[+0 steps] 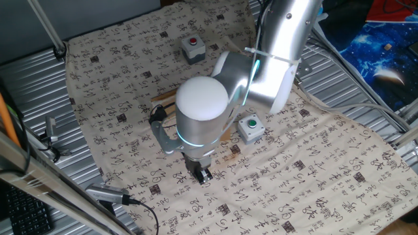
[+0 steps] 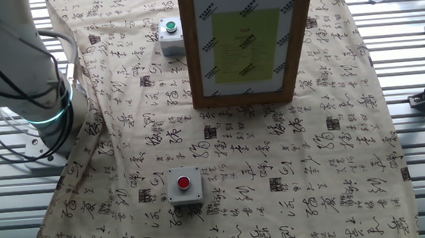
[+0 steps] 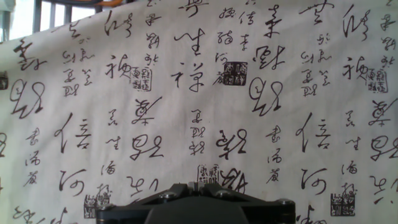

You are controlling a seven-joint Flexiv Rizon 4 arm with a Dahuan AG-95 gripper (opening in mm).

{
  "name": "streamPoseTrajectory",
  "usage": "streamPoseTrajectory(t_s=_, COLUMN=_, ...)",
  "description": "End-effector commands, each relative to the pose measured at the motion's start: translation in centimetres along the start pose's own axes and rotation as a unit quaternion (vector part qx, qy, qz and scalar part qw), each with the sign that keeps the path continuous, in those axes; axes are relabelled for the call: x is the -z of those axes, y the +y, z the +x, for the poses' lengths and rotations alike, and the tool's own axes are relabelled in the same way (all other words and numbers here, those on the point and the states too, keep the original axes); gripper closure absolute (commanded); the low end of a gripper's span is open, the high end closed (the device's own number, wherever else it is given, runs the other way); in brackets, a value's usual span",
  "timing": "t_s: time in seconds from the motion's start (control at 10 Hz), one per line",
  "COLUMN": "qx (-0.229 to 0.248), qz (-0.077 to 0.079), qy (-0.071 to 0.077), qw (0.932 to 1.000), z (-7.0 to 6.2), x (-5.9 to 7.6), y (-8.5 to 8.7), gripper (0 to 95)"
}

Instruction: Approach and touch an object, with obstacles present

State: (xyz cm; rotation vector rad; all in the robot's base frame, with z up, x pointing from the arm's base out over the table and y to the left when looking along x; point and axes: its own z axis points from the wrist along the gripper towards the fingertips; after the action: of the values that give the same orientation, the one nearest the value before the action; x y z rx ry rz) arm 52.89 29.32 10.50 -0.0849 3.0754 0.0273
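My gripper (image 1: pixel 204 175) hangs low over the printed cloth, fingers pointing down, shut and empty. In the hand view its fingertips (image 3: pixel 202 182) sit together at the bottom edge with only cloth ahead. The wooden board (image 2: pixel 252 97) stands upright holding a white and yellow-green sheet. In one fixed view the arm hides most of it, and only a tan strip (image 1: pixel 164 98) shows. A grey box with a green button (image 1: pixel 250 127) sits right of my gripper, beside the board (image 2: pixel 169 33). A grey box with a red button (image 1: pixel 193 47) stands at the far side (image 2: pixel 184 186).
The calligraphy-printed cloth (image 1: pixel 313 176) covers the table. Ribbed metal (image 1: pixel 39 85) borders it. A camera on a stand (image 1: pixel 108 194) and cables lie at the near left edge. The arm's base (image 2: pixel 41 117) stands at the cloth's side.
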Motion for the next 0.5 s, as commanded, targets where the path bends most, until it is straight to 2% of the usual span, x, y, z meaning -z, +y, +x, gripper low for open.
streamPoseTrajectory(t_s=0.1, qx=0.003, qz=-0.006, qy=0.005, qw=1.0000, z=-0.5, x=0.5, y=-0.7, gripper=95.0)
streamPoseTrajectory(t_s=0.5, qx=0.008, qz=-0.008, qy=0.011, qw=0.9999, z=-3.4, x=0.6, y=-1.0, gripper=95.0)
